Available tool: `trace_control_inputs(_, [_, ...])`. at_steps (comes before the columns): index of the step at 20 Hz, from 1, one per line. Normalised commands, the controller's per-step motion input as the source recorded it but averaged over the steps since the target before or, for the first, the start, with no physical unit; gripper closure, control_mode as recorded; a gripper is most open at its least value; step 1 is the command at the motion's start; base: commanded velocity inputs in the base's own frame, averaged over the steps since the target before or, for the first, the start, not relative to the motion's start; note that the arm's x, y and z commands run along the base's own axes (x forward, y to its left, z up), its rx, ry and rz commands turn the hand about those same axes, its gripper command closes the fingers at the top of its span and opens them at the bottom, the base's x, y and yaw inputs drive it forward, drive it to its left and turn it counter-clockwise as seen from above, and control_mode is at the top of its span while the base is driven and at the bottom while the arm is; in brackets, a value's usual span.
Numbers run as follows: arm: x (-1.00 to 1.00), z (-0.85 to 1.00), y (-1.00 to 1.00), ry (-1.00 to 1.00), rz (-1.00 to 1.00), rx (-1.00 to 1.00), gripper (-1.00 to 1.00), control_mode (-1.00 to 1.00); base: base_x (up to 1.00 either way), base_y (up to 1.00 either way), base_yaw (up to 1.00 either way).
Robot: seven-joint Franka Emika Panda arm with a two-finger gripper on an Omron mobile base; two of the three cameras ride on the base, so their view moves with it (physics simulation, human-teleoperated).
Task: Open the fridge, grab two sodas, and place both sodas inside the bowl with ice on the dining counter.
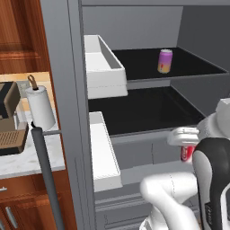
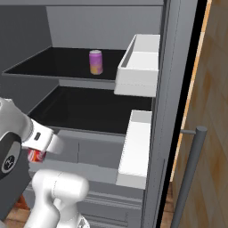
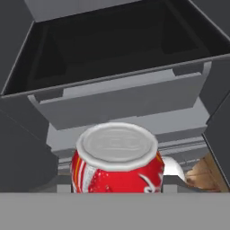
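Nearest the hand camera we see the red and white soda can [image 3: 117, 161], upright, clamped in the end effector [image 3: 117, 182] in front of the fridge's [image 1: 74, 112] grey lower drawers. Both fridge doors stand open, white door bins [image 1: 105, 67] at either side. The pink-purple soda can [image 1: 165, 61] stands upright on the upper black shelf [image 2: 58, 64]. The marble surface [image 1: 27, 157] left of the fridge carries a paper towel roll [image 1: 40, 108]. The arm reaches forward, wrist below the lower shelf.
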Motion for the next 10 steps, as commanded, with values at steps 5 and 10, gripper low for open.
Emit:
trace_control_inputs(5, [0.00, 0.00, 0.00, 0.00, 0.00, 0.00, 1.00, 1.00, -0.69, 0.00, 0.09])
trace_control_inputs(10, [0.00, 0.00, 0.00, 0.00, 0.00, 0.00, 1.00, 1.00, -0.93, 0.00, 0.26])
